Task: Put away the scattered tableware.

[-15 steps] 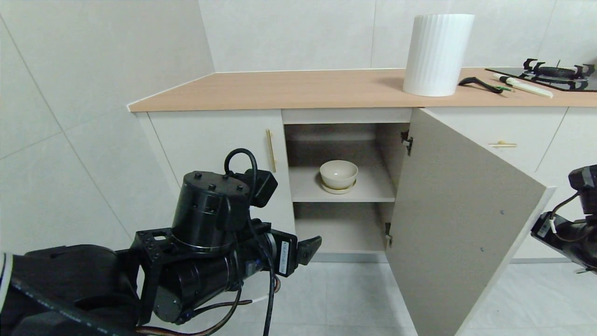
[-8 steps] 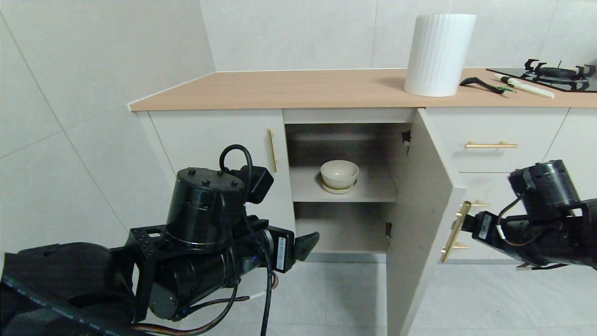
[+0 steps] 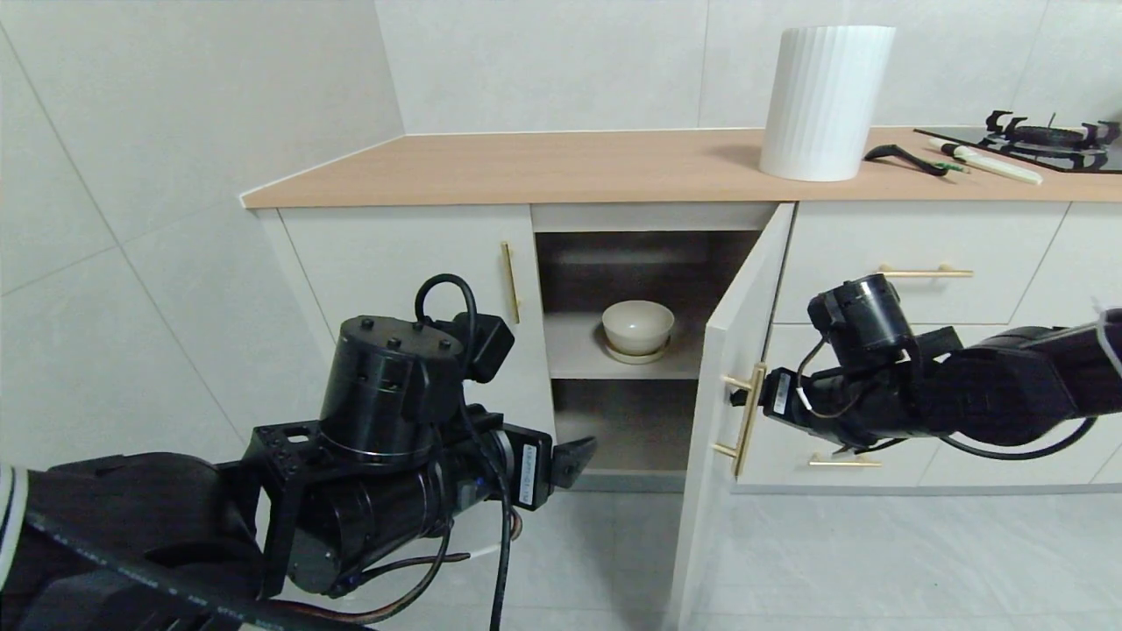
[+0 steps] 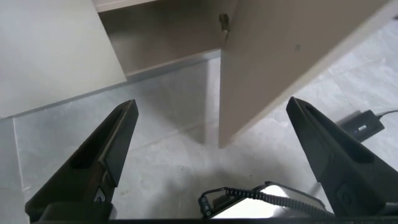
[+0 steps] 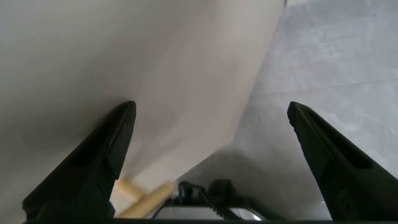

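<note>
A cream bowl (image 3: 637, 326) sits on a small plate (image 3: 635, 356) on the upper shelf of the open cabinet. The cabinet door (image 3: 727, 394) stands about half shut and hides the shelf's right side. My right gripper (image 3: 745, 399) is against the door's outer face at its gold handle (image 3: 743, 421); in the right wrist view the right gripper (image 5: 210, 107) is open, with the door (image 5: 186, 81) between its fingers and the handle (image 5: 146, 198) close by. My left gripper (image 3: 574, 456) hangs low before the cabinet, and the left gripper (image 4: 211, 104) is open over the floor with nothing in it.
On the wooden counter (image 3: 543, 166) stand a tall white ribbed container (image 3: 824, 101), a black utensil (image 3: 907, 158), a white-handled tool (image 3: 986, 162) and a gas burner (image 3: 1047, 136). Drawers with gold handles (image 3: 925, 272) lie to the right. A tiled wall closes the left side.
The cabinet door has swung from wide open to about half shut. My right arm has come in from the right edge to the door's handle. The left arm has barely moved.
</note>
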You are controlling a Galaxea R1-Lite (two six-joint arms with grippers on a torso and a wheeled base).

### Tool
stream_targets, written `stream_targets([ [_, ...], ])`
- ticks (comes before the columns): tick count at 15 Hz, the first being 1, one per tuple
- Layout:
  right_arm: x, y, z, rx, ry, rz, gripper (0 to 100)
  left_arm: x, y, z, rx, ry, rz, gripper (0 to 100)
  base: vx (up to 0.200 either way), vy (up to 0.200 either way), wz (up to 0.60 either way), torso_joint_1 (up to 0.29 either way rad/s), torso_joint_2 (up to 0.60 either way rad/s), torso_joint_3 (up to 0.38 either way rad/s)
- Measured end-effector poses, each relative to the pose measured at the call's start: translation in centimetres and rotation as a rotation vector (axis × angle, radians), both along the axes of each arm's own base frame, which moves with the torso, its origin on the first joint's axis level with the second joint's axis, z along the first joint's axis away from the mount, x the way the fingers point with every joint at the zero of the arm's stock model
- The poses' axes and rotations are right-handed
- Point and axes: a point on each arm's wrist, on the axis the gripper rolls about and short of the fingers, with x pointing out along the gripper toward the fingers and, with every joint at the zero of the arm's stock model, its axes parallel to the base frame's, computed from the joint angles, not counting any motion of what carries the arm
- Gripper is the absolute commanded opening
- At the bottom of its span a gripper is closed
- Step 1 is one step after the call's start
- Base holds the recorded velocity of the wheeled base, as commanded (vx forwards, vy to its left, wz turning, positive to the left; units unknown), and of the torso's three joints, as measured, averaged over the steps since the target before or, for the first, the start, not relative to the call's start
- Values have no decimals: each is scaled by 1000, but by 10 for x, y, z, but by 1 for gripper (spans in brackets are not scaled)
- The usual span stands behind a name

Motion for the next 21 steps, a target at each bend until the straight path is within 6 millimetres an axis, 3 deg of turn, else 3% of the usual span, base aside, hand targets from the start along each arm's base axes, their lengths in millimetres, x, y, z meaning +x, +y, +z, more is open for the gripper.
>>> stream_targets([
  [7, 57, 26, -13, 19, -31, 7, 100, 3, 8, 7, -4, -25, 25, 100, 0, 0, 0, 0, 0, 0],
  [10, 66, 28, -25, 14, -16, 0, 100, 6, 15, 11, 16, -49, 43, 100, 0, 0, 0, 0, 0, 0],
  [17, 74, 30, -35, 14, -10, -7, 100, 16, 30, 15, 51, -81, 113, 100, 171, 0, 0, 2, 4, 1],
  [21, 84, 36, -41, 40, -53, -18, 100, 21, 48, 33, 20, -134, 180, 100, 0, 0, 0, 0, 0, 0],
])
